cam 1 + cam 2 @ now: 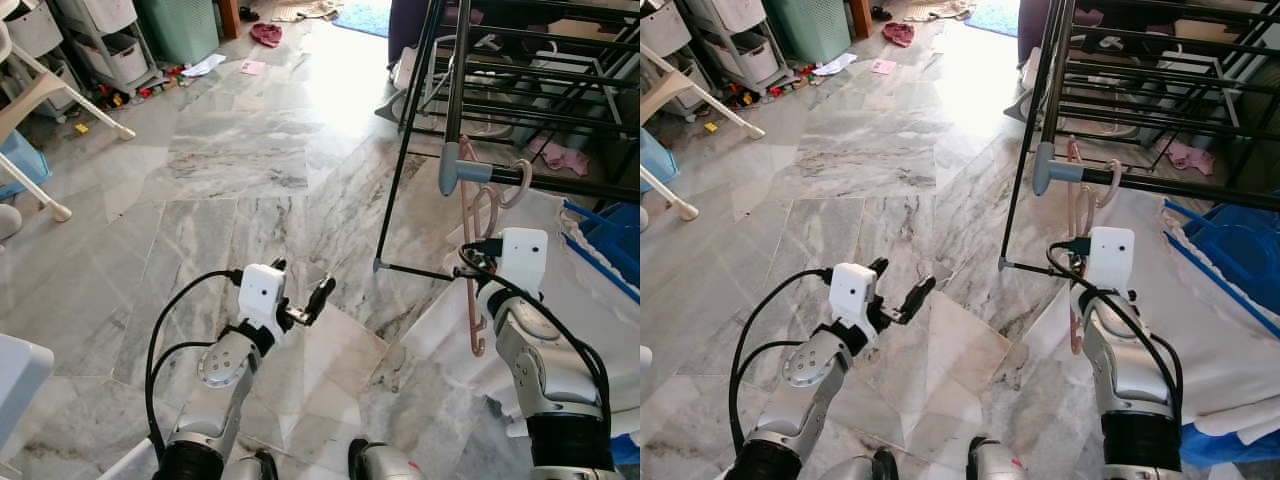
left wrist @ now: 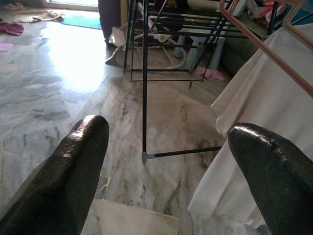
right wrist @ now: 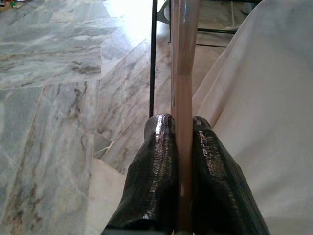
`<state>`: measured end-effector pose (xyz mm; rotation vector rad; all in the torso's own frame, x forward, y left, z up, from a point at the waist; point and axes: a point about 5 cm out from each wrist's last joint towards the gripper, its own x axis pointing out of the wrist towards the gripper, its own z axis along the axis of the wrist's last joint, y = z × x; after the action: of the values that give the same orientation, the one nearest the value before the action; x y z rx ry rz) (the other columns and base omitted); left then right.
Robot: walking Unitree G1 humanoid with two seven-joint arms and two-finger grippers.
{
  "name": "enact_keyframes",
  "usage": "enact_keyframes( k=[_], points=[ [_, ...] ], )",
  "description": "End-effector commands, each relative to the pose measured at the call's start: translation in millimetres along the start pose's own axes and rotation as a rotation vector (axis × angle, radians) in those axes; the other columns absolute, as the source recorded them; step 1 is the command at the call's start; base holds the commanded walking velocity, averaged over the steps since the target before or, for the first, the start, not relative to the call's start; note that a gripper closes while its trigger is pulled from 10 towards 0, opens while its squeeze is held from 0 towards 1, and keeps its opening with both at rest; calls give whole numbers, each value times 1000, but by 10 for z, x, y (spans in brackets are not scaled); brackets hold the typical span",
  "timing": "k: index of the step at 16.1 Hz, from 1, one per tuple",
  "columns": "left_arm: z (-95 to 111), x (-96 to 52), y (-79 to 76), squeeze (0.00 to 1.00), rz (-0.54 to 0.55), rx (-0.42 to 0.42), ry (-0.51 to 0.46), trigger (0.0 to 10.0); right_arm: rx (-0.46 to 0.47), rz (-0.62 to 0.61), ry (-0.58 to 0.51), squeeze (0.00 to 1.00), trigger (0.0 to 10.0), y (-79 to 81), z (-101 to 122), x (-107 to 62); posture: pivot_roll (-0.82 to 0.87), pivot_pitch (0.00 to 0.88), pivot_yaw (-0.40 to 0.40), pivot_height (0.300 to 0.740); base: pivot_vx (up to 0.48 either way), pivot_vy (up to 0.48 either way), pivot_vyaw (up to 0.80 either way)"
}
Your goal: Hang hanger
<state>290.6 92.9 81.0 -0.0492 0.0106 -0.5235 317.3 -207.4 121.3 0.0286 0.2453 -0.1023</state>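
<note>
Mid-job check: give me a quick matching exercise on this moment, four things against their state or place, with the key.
Things:
1. left gripper
2. right gripper
3. pink hanger
4. white cloth

States or places:
A. hook over the black rack bar
B. fingers apart, holding nothing, above the marble floor
C. draped low beside the rack
D. fingers closed on the hanger's pink bar

Pairs: 1-B, 2-D, 3-A, 4-C

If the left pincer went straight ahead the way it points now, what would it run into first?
Probably the black rack leg with the floor bar at its foot, seen between the open left pincer's fingers. The white cloth lies just beside that line; depth is unclear.
</note>
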Motion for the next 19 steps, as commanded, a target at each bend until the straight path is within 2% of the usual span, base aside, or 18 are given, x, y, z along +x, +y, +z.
enact_keyframes(
  k=[1,3,4,5,6,12,14,16,17,19],
  points=[
    [-3,-18,-7,0,-14,12,0,10000,16,-20,94,0,10000,-49,-181,-1,-161,209,11,740,0,0,0],
    [-4,-23,-3,0,-15,15,1,10000,-8,-36,135,0,10000,-65,-273,-19,-159,207,11,740,0,0,0],
    [-2,-25,-1,0,-14,15,1,10000,6,-65,144,914,10000,-110,-311,-36,-158,206,11,740,0,0,0],
    [-3,-27,-1,0,-14,15,1,10000,6,-77,144,914,10000,-127,-315,-40,-158,208,11,740,0,0,0],
    [-5,-31,0,0,-14,15,1,10000,13,-88,141,1000,10000,-149,-318,-42,-158,207,12,740,0,0,0],
    [-11,-33,-3,0,-17,16,6,10000,29,-128,85,1000,10000,-222,-240,-63,-163,213,17,740,0,0,0],
    [-9,-40,4,0,-15,17,5,10000,12,-159,-6,1000,10000,-238,-135,-104,-161,215,18,740,0,0,0],
    [-5,-50,30,0,-9,21,5,10000,-65,-185,-128,1000,10000,-227,17,-176,-160,215,21,740,0,0,0],
    [-1,-57,48,0,-1,25,4,10000,-38,-181,-152,1000,10000,-194,29,-222,-159,214,21,740,0,0,0],
    [1,-67,82,0,13,30,5,10000,-49,-192,-191,1000,10000,-132,-4,-371,-157,211,23,740,0,0,0]
  ],
)
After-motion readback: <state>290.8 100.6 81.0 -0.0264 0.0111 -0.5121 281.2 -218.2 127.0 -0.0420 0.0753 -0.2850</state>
